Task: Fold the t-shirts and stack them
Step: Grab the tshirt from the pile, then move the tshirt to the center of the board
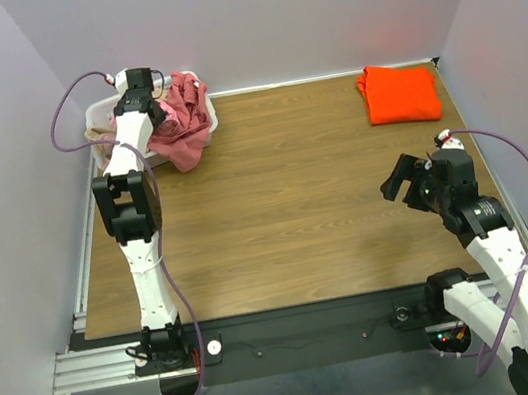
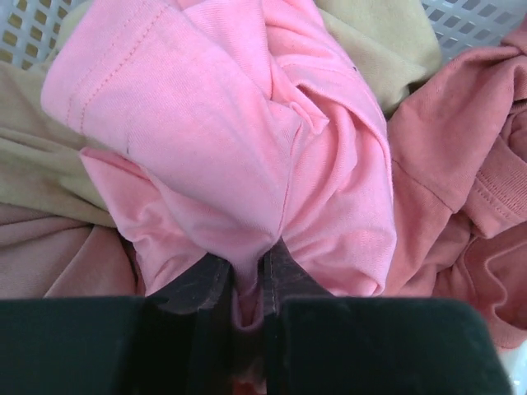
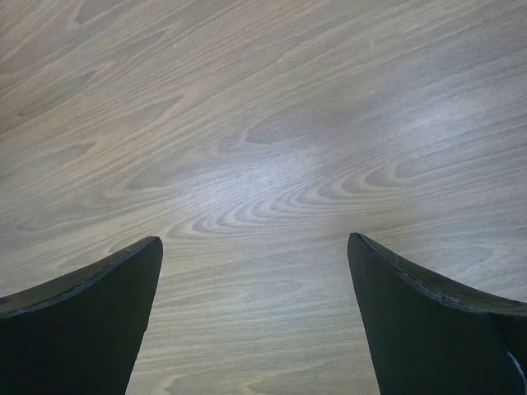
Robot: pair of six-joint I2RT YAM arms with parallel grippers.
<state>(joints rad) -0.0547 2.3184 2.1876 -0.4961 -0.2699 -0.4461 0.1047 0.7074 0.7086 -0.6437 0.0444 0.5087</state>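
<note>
A bright pink t-shirt (image 2: 247, 140) lies bunched on top of the pile in the white basket (image 1: 100, 111) at the table's far left. My left gripper (image 2: 247, 276) is shut on a fold of it, cloth pinched between the dark fingers. Dusty rose t-shirts (image 2: 461, 148) and a tan one (image 2: 379, 41) lie around it; the rose cloth (image 1: 185, 119) spills over the basket's rim. A folded orange t-shirt (image 1: 398, 92) rests at the far right corner. My right gripper (image 3: 255, 255) hangs open over bare wood at the right (image 1: 405, 179), holding nothing.
The basket's white lattice wall (image 2: 469, 20) shows behind the clothes. Grey walls close in the table on three sides. The wooden table (image 1: 285, 204) runs between basket and orange shirt.
</note>
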